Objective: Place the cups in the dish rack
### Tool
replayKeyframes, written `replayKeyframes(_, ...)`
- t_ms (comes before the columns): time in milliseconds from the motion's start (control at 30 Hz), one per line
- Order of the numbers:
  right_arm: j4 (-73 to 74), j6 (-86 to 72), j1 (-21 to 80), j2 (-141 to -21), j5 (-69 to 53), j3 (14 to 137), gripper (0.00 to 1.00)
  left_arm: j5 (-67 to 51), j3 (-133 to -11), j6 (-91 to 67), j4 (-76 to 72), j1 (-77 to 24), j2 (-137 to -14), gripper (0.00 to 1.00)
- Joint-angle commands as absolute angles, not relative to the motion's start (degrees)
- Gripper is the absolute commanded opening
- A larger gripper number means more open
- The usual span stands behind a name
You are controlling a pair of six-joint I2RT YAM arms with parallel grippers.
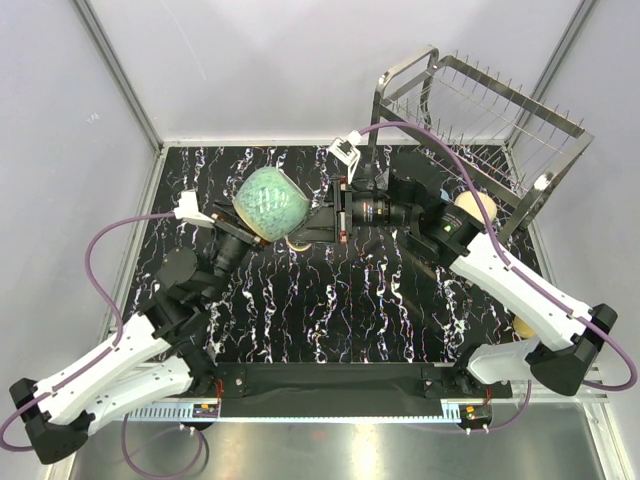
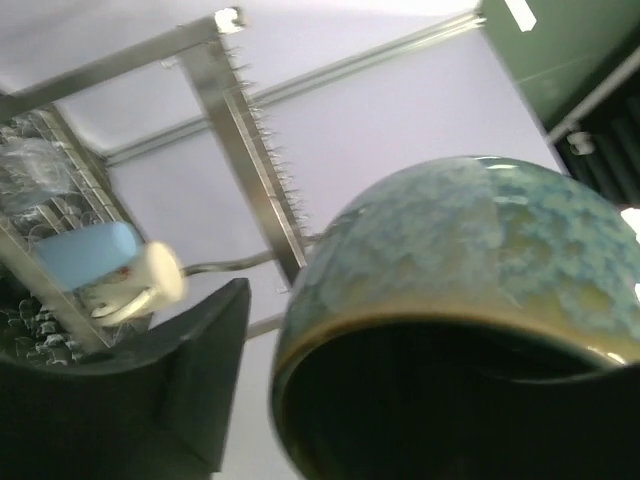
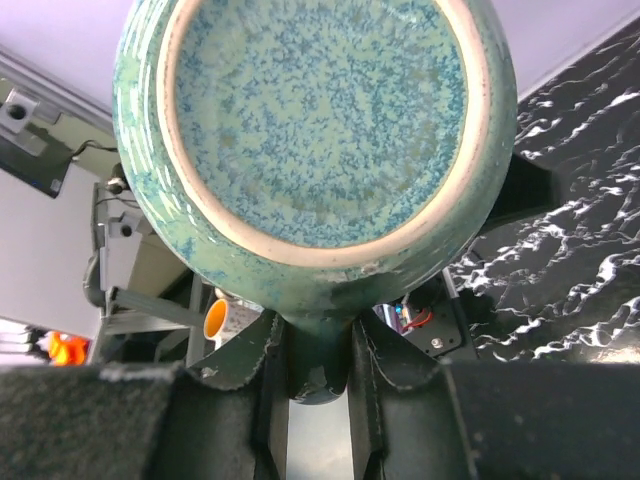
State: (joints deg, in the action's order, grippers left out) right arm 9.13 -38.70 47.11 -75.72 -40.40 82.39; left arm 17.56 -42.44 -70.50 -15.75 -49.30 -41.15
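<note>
Marbled table (image 1: 380,300), right end effector (image 3: 318,352) clamped on teal mug (image 1: 270,203), left end effector (image 1: 246,232) unclear

4 cups can be counted for sure: 1 teal glazed mug (image 1: 270,200), 1 cream mug (image 1: 476,208), 1 light-blue cup (image 2: 85,255) and 1 yellow mug (image 1: 521,326), the last showing only a sliver. 1 glass tumbler (image 2: 30,165) may be a 5th, but it is too blurred to be sure. There is 1 dish rack (image 1: 480,105) with 2 tiers, 1 black marbled desk (image 1: 330,300), 2 purple cables (image 1: 97,250), and 2 arms, each carrying 1 tool: the left tool (image 1: 255,235) and the right tool (image 3: 320,372).
</note>
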Motion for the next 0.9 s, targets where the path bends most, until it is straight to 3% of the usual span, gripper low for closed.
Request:
replayKeyframes(0,7.29,-33.40,47.02,-73.48,-30.59,85.34,0.00,17.04,-44.31,-67.68,-13.80,-50.01,-37.89,0.70)
replayKeyframes(100,6.42,-33.92,46.85,-72.60,-29.45,85.17,0.00,19.16,-42.63,-67.15,-13.28,-50.01,-35.78,0.86)
replayKeyframes(200,7.11,-34.45,46.58,-73.12,-29.71,86.31,0.00,20.74,-42.97,-66.62,-11.09,-50.01,-35.33,0.92)
replayKeyframes(233,7.38,-34.63,46.50,-73.12,-28.49,86.57,0.00,21.26,-43.59,-66.88,-9.60,-50.01,-35.33,0.98)
replayKeyframes(367,12.29,-31.83,45.62,-72.69,-22.08,89.11,0.00,23.28,-44.65,-67.50,-3.27,-50.01,-34.46,0.99)
replayKeyframes(567,29.42,-16.31,41.67,-73.65,-0.82,102.37,0.00,23.47,-43.77,-67.15,3.94,-50.01,-32.00,0.99)
replayKeyframes(867,39.37,2.35,25.07,-81.91,13.52,120.75,0.00,17.33,-42.81,-63.63,4.92,-50.01,-31.38,0.96)
